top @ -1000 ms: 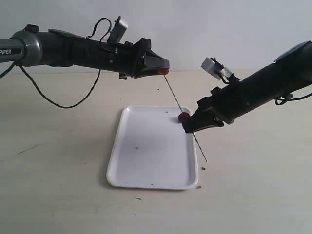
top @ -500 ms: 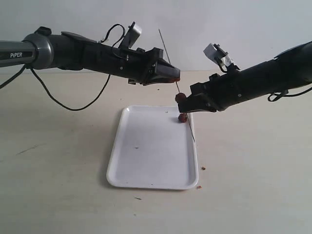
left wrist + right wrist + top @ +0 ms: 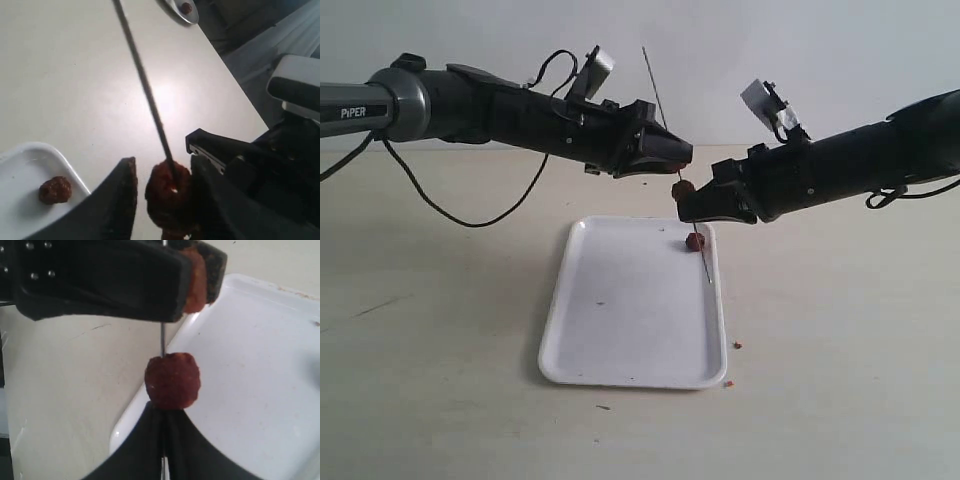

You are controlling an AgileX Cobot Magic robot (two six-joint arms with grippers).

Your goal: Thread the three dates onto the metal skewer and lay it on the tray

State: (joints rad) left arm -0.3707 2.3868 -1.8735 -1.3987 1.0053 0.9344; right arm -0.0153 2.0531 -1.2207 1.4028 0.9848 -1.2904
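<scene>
Fingers (image 3: 142, 445) of the right gripper (image 3: 692, 207) are pressed together on the metal skewer (image 3: 660, 110). The skewer stands steeply tilted over the far right corner of the tray (image 3: 620, 340), its lower end hanging above the tray's right rim; whether the tip touches cannot be told. A first date (image 3: 172, 381) sits threaded on the rod just above those fingers. Higher up, the left gripper (image 3: 162, 172) has its fingers (image 3: 120, 200) spread either side of a second date (image 3: 167, 192), which the skewer also pierces; one finger touches it and the other stands off by a thin gap. A third date (image 3: 55, 190) lies loose on the tray beside that corner's rim. The tray rests on the pale bench (image 3: 440, 300), with reddish crumbs (image 3: 737, 345) just off its near right corner.
</scene>
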